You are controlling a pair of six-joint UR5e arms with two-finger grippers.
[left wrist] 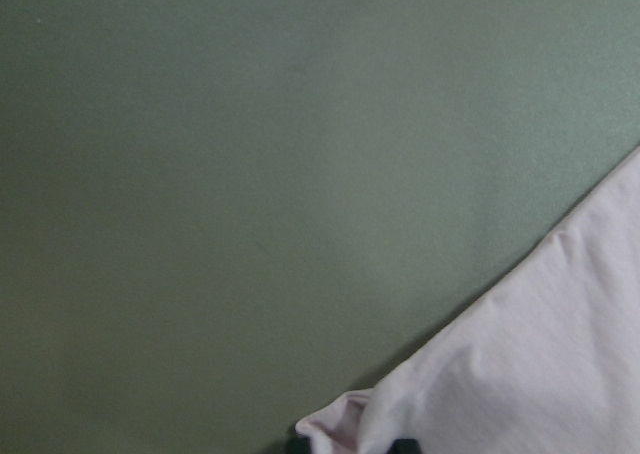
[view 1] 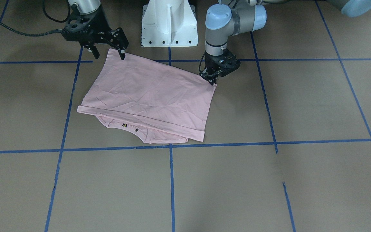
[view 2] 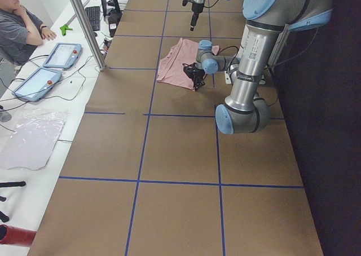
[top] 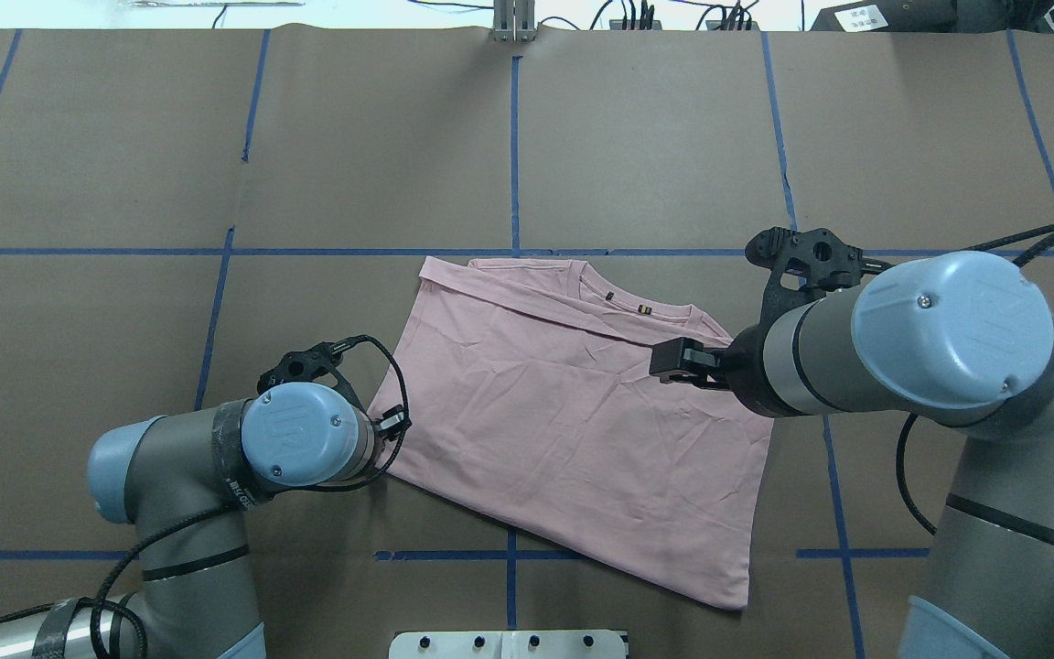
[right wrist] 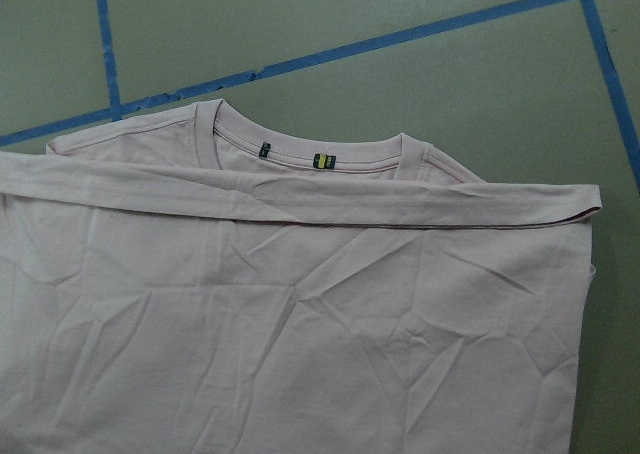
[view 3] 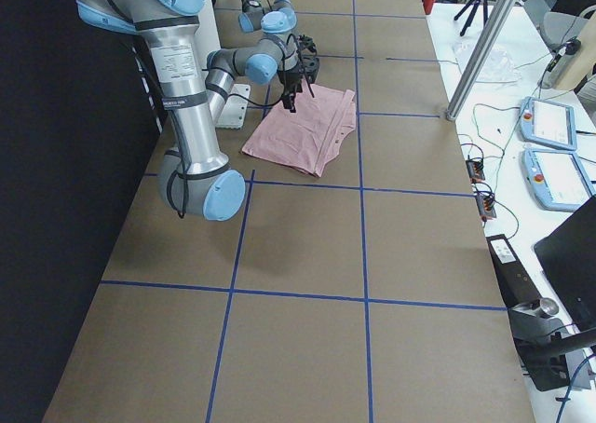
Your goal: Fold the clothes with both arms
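Note:
The pale pink T-shirt [view 1: 147, 93] lies flat on the brown table, its hem folded over towards the ribbed collar [right wrist: 310, 146]. It also shows in the overhead view [top: 573, 430]. My left gripper [view 1: 212, 81] is low on the table, closing on the shirt's near corner on my left side. The left wrist view shows a bunched bit of fabric [left wrist: 335, 426] at its tips. My right gripper [view 1: 108, 54] is open and empty, raised above the shirt's right side. One of its fingers [top: 678, 359] shows in the overhead view. The dog print is hidden.
The white pedestal [view 1: 169, 22] stands just behind the shirt. Blue tape lines [view 1: 171, 180] grid the table. A seated operator [view 2: 20, 25] and tablets [view 2: 59, 54] are at a side table beyond the far edge.

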